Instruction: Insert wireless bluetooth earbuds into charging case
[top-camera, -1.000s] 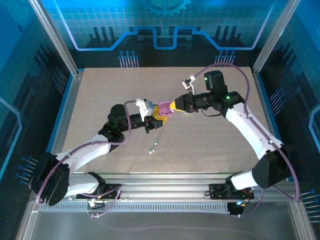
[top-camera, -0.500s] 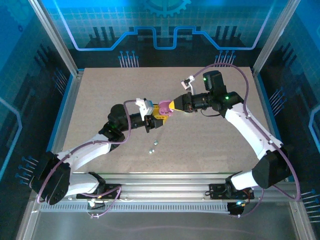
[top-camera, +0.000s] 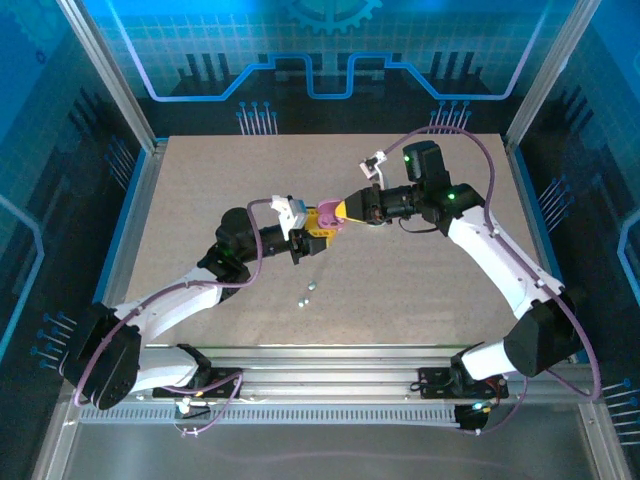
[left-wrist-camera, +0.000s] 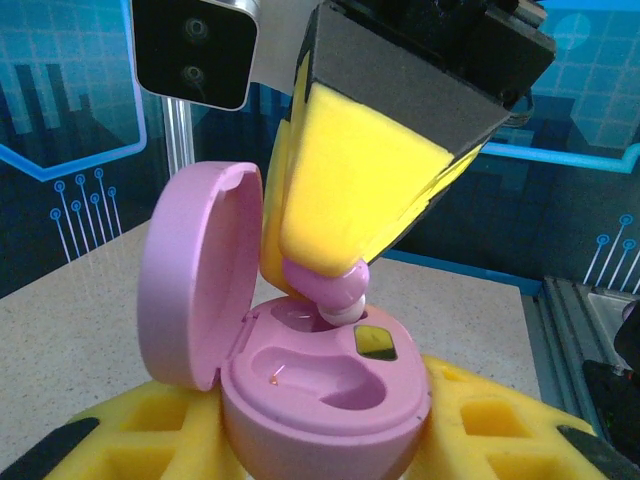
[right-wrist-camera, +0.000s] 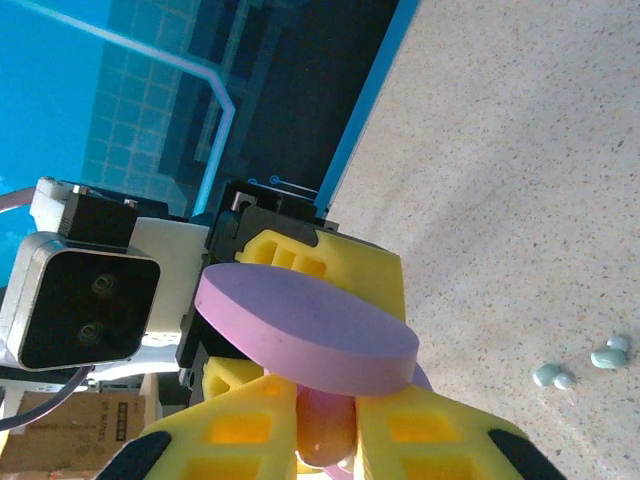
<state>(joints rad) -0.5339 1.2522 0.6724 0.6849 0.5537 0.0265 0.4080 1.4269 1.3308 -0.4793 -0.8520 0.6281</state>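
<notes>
My left gripper (top-camera: 314, 237) is shut on the base of a pink oval charging case (top-camera: 327, 222) held above the table, its lid (left-wrist-camera: 195, 270) swung open to the back. My right gripper (top-camera: 344, 211) is shut on a pink earbud (left-wrist-camera: 335, 292) with a white tip. That tip rests at the mouth of the case's far socket, and the near socket (left-wrist-camera: 320, 375) is empty. In the right wrist view the earbud (right-wrist-camera: 325, 430) sits pinched between my yellow fingers (right-wrist-camera: 230, 435), just under the lid (right-wrist-camera: 300, 330).
Loose pale mint earbuds (top-camera: 308, 291) lie on the speckled table (top-camera: 420, 280) in front of the case, also visible in the right wrist view (right-wrist-camera: 580, 365). A metal frame and blue walls surround the table.
The right gripper has crept slightly left toward the case with the earbud. The left arm and case have stayed put.
</notes>
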